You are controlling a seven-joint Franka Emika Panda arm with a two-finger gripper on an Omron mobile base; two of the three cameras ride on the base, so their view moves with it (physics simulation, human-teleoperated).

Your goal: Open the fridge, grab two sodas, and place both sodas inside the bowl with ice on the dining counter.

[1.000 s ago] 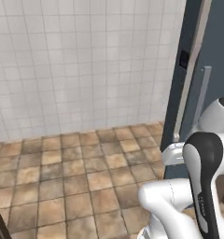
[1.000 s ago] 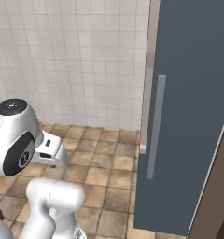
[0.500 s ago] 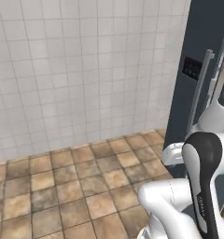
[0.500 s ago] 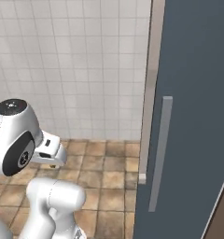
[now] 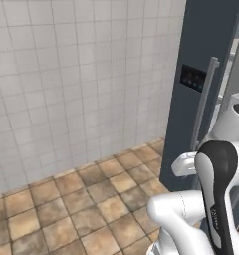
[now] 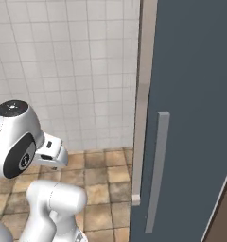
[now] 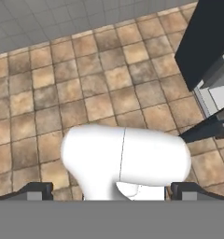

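step: approach fridge | fridge (image 6: pixel 191 94) right of the arm, handle (image 6: pixel 155 172) untouched | gripper (image 7: pixel 112 191) wide open, empty, pointing at floor (image 7: pixel 53 70), tucked for driving

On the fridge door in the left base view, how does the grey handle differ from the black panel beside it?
The handle is a long grey vertical bar, while the panel is a small black rectangle. The handle stands off the door; the panel looks flush with it. The panel carries faint blue lights; the handle is plain. Both sit on the same slate-blue fridge door, the panel level with the handle's upper part.
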